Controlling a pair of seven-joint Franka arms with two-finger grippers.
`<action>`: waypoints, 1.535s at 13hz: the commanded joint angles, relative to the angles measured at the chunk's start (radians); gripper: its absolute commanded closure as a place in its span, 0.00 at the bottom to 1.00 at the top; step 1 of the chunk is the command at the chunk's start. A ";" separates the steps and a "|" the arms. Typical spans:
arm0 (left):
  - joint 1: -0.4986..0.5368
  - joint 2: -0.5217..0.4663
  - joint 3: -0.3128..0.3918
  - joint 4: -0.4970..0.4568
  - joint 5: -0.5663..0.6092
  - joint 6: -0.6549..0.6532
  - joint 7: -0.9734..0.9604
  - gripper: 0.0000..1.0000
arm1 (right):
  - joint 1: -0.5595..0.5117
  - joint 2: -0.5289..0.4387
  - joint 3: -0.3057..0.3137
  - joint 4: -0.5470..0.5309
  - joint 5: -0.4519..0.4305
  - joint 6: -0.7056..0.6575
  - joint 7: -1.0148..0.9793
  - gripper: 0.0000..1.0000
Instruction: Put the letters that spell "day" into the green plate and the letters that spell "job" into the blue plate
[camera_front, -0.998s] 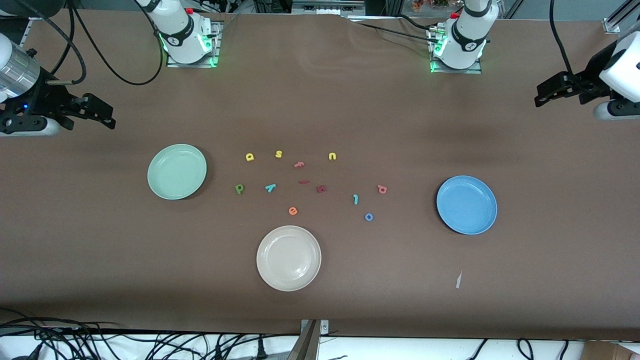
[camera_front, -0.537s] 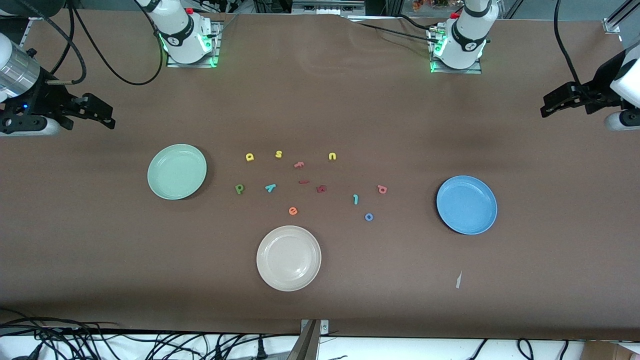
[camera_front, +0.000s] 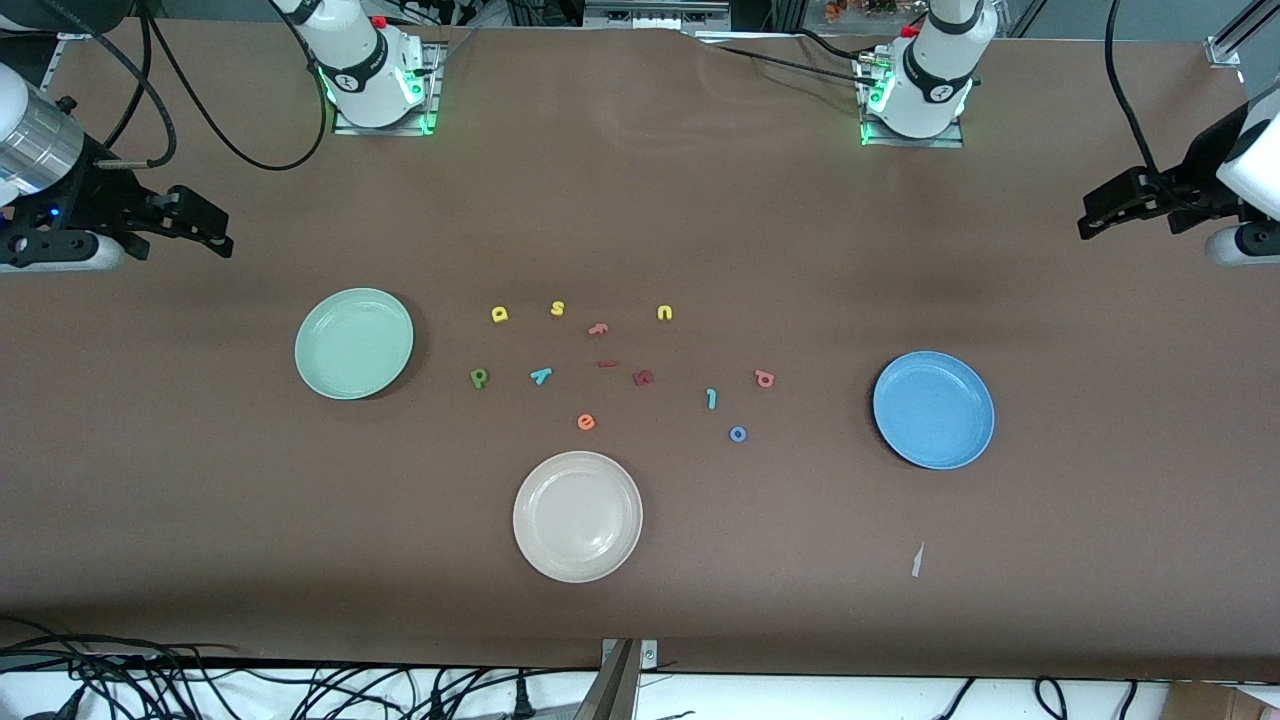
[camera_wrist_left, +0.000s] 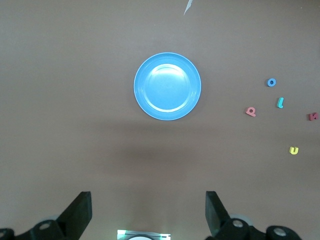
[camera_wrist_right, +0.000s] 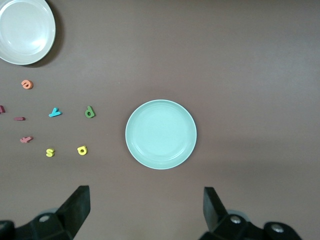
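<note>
Foam letters unpicked, both plates empty

Left gripper (camera_front: 1100, 212) and right gripper (camera_front: 205, 232) held open, high over table ends. d (camera_front: 479, 377), a (camera_front: 500, 314), y (camera_front: 541, 376) lie beside green plate (camera_front: 353, 343); j (camera_front: 711, 399), o (camera_front: 738, 434), b (camera_front: 765, 379) near blue plate (camera_front: 933, 409). Each letter should be pinched singly, from straight above

The cream-white plate (camera_front: 577, 516) lies nearest the front camera. Non-task letters lie on the brown table (camera_front: 640, 220): orange "e" (camera_front: 586, 422), yellow "s" (camera_front: 557, 308), yellow "u" (camera_front: 664, 313), pink "f" (camera_front: 598, 328), a dark red letter (camera_front: 643, 378). A paper scrap (camera_front: 916, 559) lies near the blue plate.
</note>
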 joint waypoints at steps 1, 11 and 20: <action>0.003 0.019 0.000 0.034 0.035 -0.008 0.010 0.00 | 0.000 -0.005 0.007 0.015 -0.015 -0.020 -0.006 0.00; 0.003 0.019 -0.001 0.034 0.035 -0.011 0.010 0.00 | -0.001 -0.007 -0.004 0.015 -0.012 -0.021 -0.009 0.00; 0.000 0.019 -0.001 0.034 0.032 -0.011 0.008 0.00 | -0.001 -0.010 -0.004 0.017 -0.012 -0.041 -0.008 0.00</action>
